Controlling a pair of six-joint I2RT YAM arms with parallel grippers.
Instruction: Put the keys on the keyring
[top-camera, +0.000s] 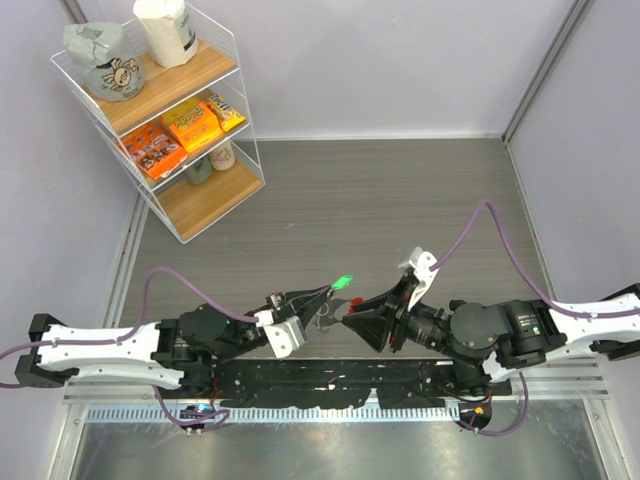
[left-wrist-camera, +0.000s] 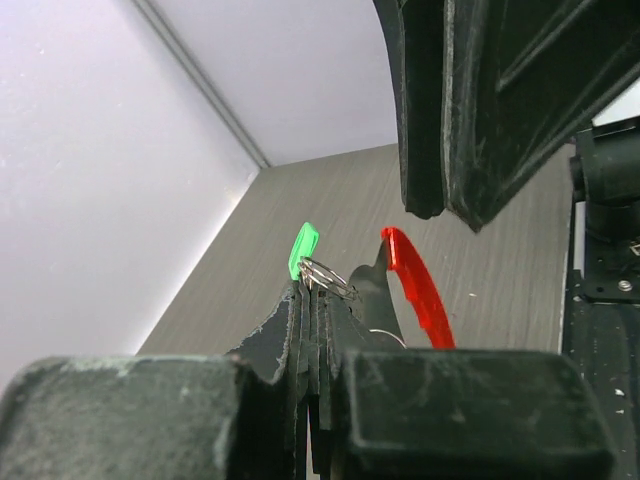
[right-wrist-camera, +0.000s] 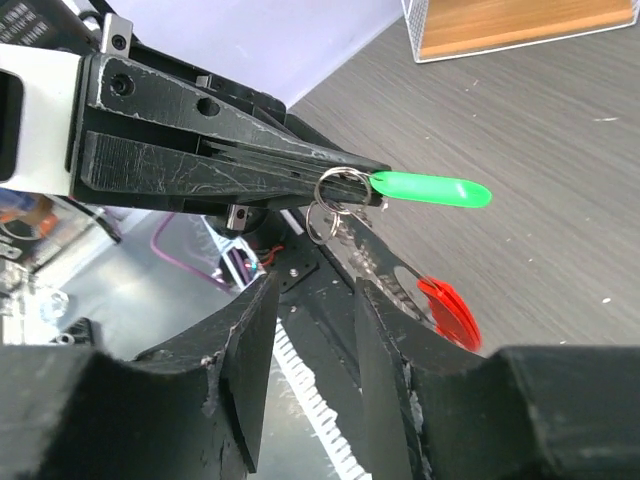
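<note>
Left tool (right-wrist-camera: 352, 172) clamped on the green key (right-wrist-camera: 430, 189), keyring (right-wrist-camera: 450, 310) dangling beneath. Right tool (right-wrist-camera: 312, 305) gapes open alongside; best it steadies the keyring first.

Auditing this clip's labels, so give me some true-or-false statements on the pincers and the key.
1. The left pincer is shut, the green key sticking out past its tips. True.
2. The right pincer is clamped shut. False: a gap shows between its fingers.
3. The green key is in the right pincer. False: it sits at the left pincer's tips.
4. A red piece shows just below the green key in the right wrist view. True.
</note>
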